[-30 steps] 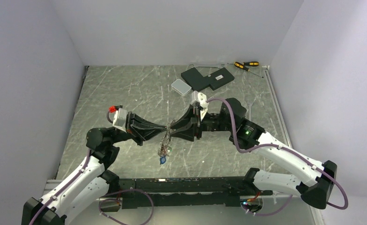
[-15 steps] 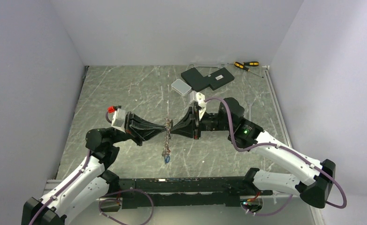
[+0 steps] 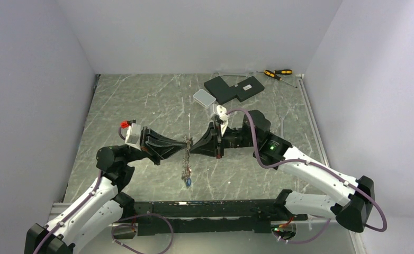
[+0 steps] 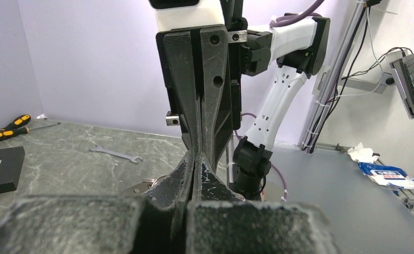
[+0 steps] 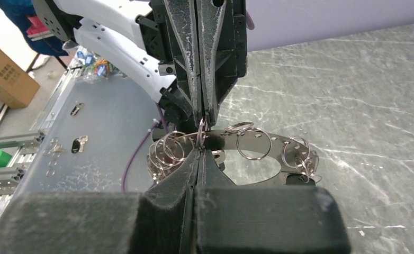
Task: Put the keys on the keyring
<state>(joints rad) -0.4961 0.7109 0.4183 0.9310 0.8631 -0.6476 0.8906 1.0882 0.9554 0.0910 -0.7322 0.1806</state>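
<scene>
So both claws are pinched fully together, tip to tip, over the middle of the desk and a bit toward its near edge. The left gripper (image 3: 182, 144) comes in from the left side and the right gripper (image 3: 192, 144) from the right. The keyring (image 5: 271, 142) is held up in the air between them, off the desk surface. From the right wrist cam it's a flat silver band with a bunch of small wire loops (image 5: 253, 144) threaded through its rim holes. The right claw's tips are clamped on the band's near edge. The left one bites down from above at the same spot, right where one little loop sticks up, and I honestly can't tell if it's got the loop or the band itself. From the top cam the ring shows edge-on with its small loops, with a blue piece at its near end. Over at the far right corner there's a pair of screwdrivers (image 3: 278, 73), a black box (image 3: 234, 88) next to them, and a wrench (image 4: 115, 154) lying flat near the right edge.
</scene>
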